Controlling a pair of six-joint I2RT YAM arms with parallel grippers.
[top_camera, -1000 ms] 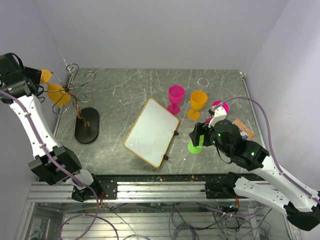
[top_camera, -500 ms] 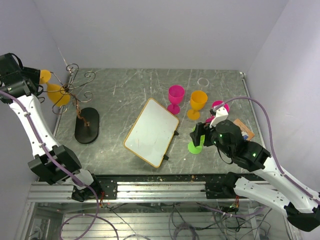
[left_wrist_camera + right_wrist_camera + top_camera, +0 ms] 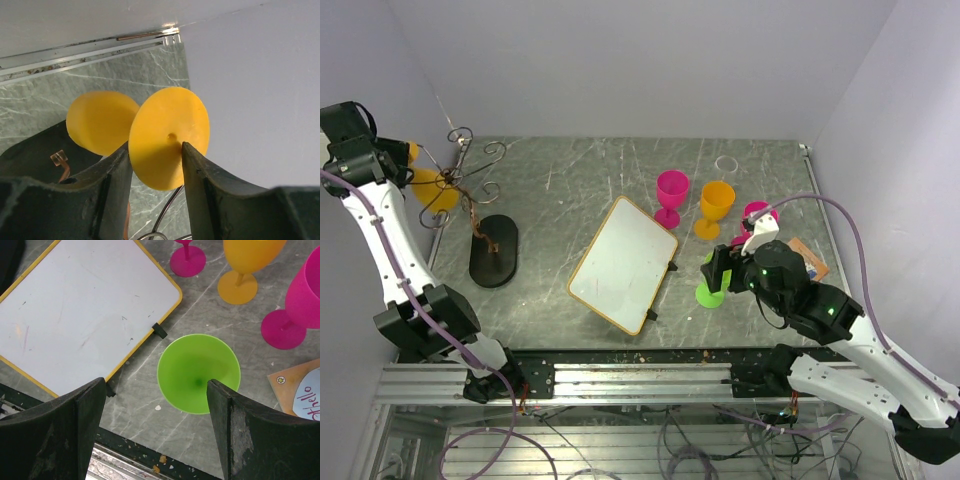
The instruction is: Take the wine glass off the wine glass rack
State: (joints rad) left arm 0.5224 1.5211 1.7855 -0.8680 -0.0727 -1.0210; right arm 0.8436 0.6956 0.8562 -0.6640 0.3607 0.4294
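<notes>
The yellow wine glass [image 3: 430, 190] hangs tilted from the wine glass rack [image 3: 472, 205], a wire tree on a black oval base, at the table's far left. In the left wrist view its round foot [image 3: 170, 135] faces me and its bowl [image 3: 100, 122] lies behind. My left gripper [image 3: 155, 145] is at that foot, with a finger on either side of the foot's left half. Its jaws stand apart, and I cannot tell if they touch the foot. My right gripper [image 3: 156, 381] hangs open above a green glass [image 3: 198, 372] and holds nothing.
A yellow-framed whiteboard [image 3: 622, 263] lies mid-table. A pink glass [image 3: 671, 195], an orange glass [image 3: 716, 205] and a second pink glass [image 3: 758, 213] stand behind the green one. A card [image 3: 807, 258] lies at the right. The left wall is close to the rack.
My left gripper has narrowed and moved slightly at the glass's foot. The rack top and the yellow glass have shifted a little left. The right arm is nearly still.
</notes>
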